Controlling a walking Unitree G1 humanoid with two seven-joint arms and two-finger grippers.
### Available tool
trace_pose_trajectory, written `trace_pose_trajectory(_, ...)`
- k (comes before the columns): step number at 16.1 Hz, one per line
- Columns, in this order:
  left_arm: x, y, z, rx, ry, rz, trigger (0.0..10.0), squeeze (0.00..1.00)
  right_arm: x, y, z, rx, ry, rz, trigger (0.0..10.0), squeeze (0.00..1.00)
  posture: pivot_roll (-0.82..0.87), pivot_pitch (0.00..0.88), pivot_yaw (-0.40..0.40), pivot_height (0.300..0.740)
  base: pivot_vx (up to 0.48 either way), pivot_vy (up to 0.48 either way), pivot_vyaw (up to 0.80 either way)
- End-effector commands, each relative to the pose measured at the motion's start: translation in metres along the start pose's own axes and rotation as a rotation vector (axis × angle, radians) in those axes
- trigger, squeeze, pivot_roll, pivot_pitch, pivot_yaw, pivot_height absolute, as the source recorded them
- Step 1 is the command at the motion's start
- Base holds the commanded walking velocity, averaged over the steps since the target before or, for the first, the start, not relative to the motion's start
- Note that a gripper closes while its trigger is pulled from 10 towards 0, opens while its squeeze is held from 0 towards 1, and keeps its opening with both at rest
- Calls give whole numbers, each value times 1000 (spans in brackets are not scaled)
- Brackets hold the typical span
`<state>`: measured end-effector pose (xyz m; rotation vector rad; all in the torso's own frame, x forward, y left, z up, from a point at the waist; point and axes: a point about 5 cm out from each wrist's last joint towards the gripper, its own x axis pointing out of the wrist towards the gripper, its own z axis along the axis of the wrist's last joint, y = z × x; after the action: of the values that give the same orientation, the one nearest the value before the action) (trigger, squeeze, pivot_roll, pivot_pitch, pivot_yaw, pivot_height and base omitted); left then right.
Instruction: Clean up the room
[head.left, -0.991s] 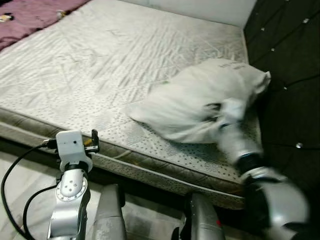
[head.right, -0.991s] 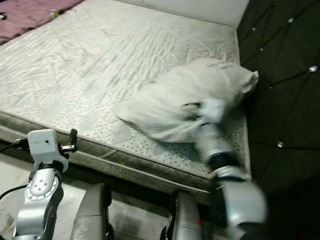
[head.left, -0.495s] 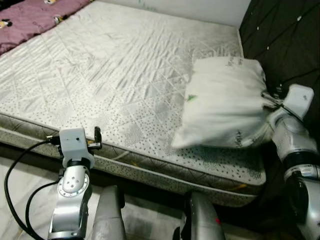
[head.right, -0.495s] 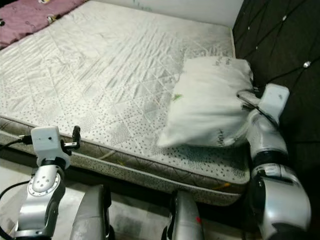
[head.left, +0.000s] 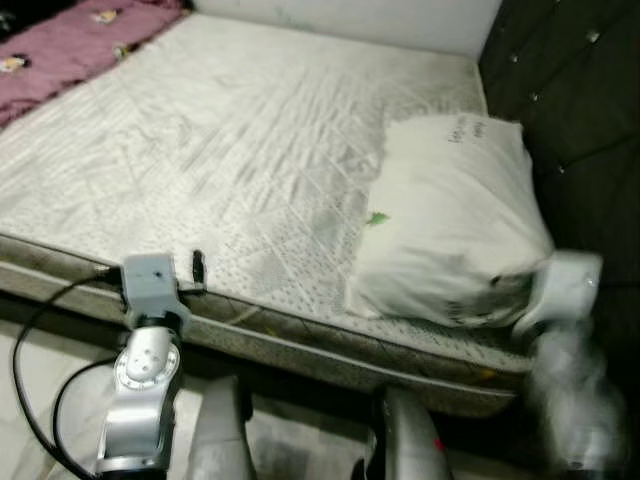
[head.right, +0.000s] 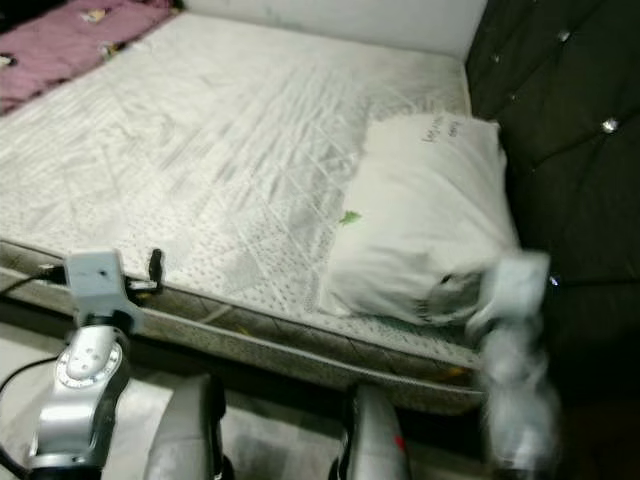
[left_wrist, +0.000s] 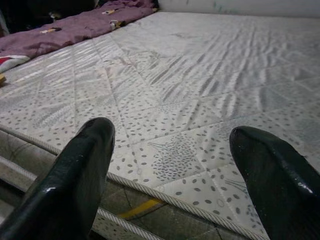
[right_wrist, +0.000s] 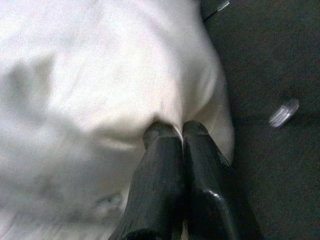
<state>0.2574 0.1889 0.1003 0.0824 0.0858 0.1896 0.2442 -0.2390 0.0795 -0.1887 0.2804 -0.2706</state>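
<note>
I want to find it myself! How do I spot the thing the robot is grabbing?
Look at the big bare mattress, then follow it to the dark padded headboard on the robot's right. Lying there is a puffy white pillow, pinched at its near corner by the right hand; it is the only pillow on that bed.

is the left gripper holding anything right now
No. In the left wrist view the left gripper has its jaws spread wide apart with nothing between them, only the mattress beyond.

The right arm (head.left: 565, 375) is motion-blurred, its pincer closed on the pillow (head.left: 450, 235).
</note>
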Motion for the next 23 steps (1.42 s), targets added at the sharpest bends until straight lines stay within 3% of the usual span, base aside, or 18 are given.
trace_pose_trajectory(1,0,-2,1,6,-4,-11,10000,0,-6,5,25,-27,-129,45,0,0,90,0,-37,582,0,0,0)
trace_pose_trajectory(3,0,-1,0,9,-1,-9,10000,0,-22,7,26,-111,-202,95,0,0,90,0,-37,582,0,0,0)
trace_pose_trajectory(5,-1,0,0,12,0,-10,10000,0,-37,0,9,-176,-173,107,0,0,84,0,-38,582,0,0,0)
trace_pose_trajectory(8,1,-1,0,13,0,-12,10000,0,-30,1,1,-172,-114,117,0,0,82,0,-30,582,0,0,0)
trace_pose_trajectory(9,1,-1,0,13,0,-14,10000,0,-23,8,0,-204,-82,157,784,0,82,0,-30,582,0,0,0)
trace_pose_trajectory(10,2,-2,0,15,2,-17,10000,0,-7,11,3,-161,-49,169,9647,0,84,0,-26,582,0,0,0)
trace_pose_trajectory(11,2,-2,0,15,1,-18,10000,0,2,13,8,-122,-37,178,10000,1000,88,0,-28,582,0,0,0)
trace_pose_trajectory(15,1,-1,1,11,0,-8,10000,0,29,32,41,-40,-95,243,10000,1000,103,0,-42,582,0,0,0)
trace_pose_trajectory(17,-2,-1,1,10,1,-3,10000,0,45,40,71,0,-201,233,10000,1000,116,0,-49,582,0,0,0)
trace_pose_trajectory(21,-3,0,1,9,1,6,10000,0,70,45,78,-14,-149,155,10000,1000,135,0,-61,582,0,0,0)
trace_pose_trajectory(23,-4,-3,3,3,-4,-2,10000,0,80,48,69,-8,-79,120,10000,1000,140,0,-63,582,0,0,0)
